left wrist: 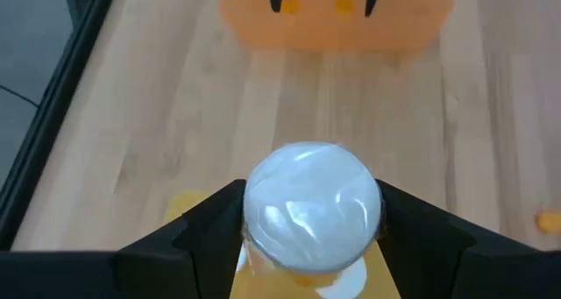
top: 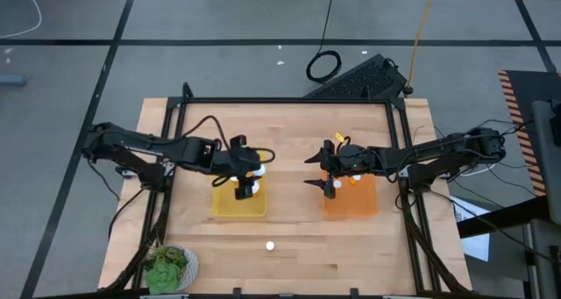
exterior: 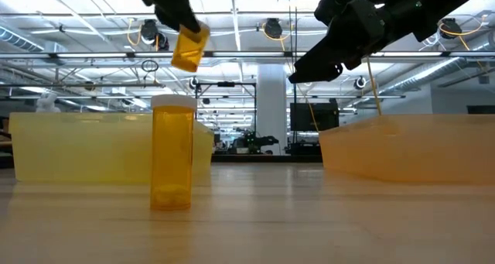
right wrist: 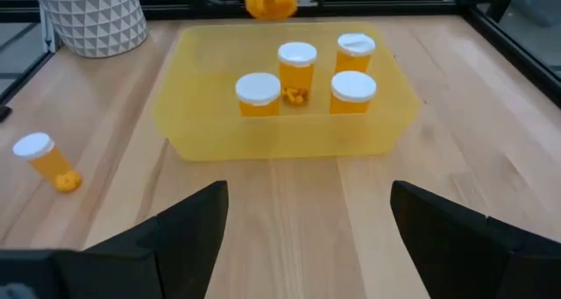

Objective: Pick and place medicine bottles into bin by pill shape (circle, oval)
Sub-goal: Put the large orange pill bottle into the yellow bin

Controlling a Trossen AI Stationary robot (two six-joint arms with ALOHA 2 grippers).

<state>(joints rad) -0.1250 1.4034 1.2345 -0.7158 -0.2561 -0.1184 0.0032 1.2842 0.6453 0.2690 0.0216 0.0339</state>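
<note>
The left gripper [top: 246, 185] clamps a white-capped amber bottle [left wrist: 311, 213] above the translucent yellow tray [top: 238, 206]. The right gripper [top: 317, 171], fingers spread, hovers at the orange tray's [top: 351, 203] inner edge; bare wood lies between.

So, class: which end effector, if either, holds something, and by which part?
The left end effector grips a medicine bottle by its sides just below the white cap, above the yellow tray. The right end effector is open and empty.

Four little orange bottles [right wrist: 297, 69] stand in the yellow tray [right wrist: 280, 141]. One bottle [top: 270, 245] stands alone, near both trays.
</note>
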